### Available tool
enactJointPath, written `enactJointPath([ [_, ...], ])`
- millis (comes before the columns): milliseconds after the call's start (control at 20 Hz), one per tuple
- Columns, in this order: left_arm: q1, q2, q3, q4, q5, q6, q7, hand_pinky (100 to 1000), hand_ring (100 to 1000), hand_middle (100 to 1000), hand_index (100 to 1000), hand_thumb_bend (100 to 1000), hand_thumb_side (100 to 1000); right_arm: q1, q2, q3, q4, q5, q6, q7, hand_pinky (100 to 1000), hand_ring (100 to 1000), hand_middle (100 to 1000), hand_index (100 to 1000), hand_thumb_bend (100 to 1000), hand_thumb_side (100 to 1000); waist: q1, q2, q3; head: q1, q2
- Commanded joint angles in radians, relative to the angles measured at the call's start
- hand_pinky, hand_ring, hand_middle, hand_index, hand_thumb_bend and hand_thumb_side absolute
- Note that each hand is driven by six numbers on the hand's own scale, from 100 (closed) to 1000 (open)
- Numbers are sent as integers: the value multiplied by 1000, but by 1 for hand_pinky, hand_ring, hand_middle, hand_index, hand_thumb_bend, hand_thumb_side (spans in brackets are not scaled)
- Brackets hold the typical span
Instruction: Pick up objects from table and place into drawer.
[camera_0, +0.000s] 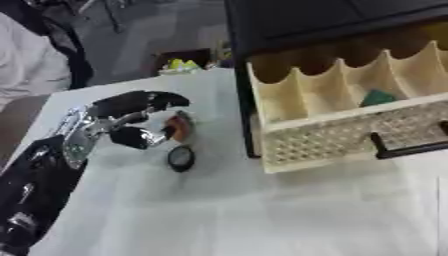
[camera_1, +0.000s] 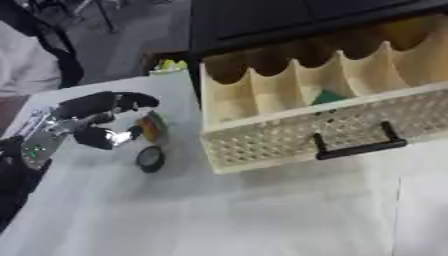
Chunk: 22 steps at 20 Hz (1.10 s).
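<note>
**Left hand closing in on the orange piece**

From where I stand, the robot's left hand (camera_0: 114, 122) sits at about nine o'clock on the white table (camera_0: 262, 215), its fingers curved over and its thumb tucked below, arched around a small orange object (camera_0: 180, 127). The fingertips look to be right at it, but I cannot tell whether they pinch it yet or only bracket it. Just beside, toward six o'clock of the orange piece, a small round black object (camera_0: 181, 158) lies flat on the table, untouched.

The drawer (camera_1: 289, 135) stands pulled open at two o'clock, a cream perforated front with a black handle (camera_1: 359, 147) and scalloped dividers inside. Something green (camera_1: 330, 96) already rests in one of the middle compartments.

I judge this the grasping step of the first pick. Next the hand needs to close on the orange piece, lift it off the table, and carry it toward three o'clock over the drawer's front wall into a compartment. The right hand shows nowhere.
</note>
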Motion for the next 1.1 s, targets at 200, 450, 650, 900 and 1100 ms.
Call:
enactJointPath([
  [200, -17, 49, 13, -9, 14, -76, -124, 719, 917, 907, 1000, 100, 919, -16, -6, -7, -16, -13, -4, -5, 100, 294, 276, 598, 1000, 666, -8, -20, 0, 3, -8],
  [450, -15, 52, 9, -16, 24, -76, -169, 721, 919, 907, 1000, 100, 840, -20, 2, -8, -16, -15, -1, -7, 100, 294, 275, 598, 1000, 668, -12, -21, -1, -15, 18],
  [650, -13, 53, 3, -25, 36, -76, -210, 724, 921, 910, 1000, 100, 781, -20, 5, -9, -16, -15, 1, -8, 100, 294, 274, 598, 1000, 666, -15, -20, 1, -15, 22],
  [900, -11, 51, 3, -26, 51, -76, -261, 720, 917, 911, 1000, 100, 768, -20, 11, -10, -16, -17, 5, -11, 100, 292, 273, 595, 1000, 676, -18, -17, -2, -4, 15],
  [1100, -10, 48, 5, -28, 59, -76, -291, 717, 916, 912, 1000, 100, 741, -22, 16, -11, -16, -20, 6, -15, 100, 290, 270, 593, 1000, 683, -19, -13, -7, 6, 2],
])
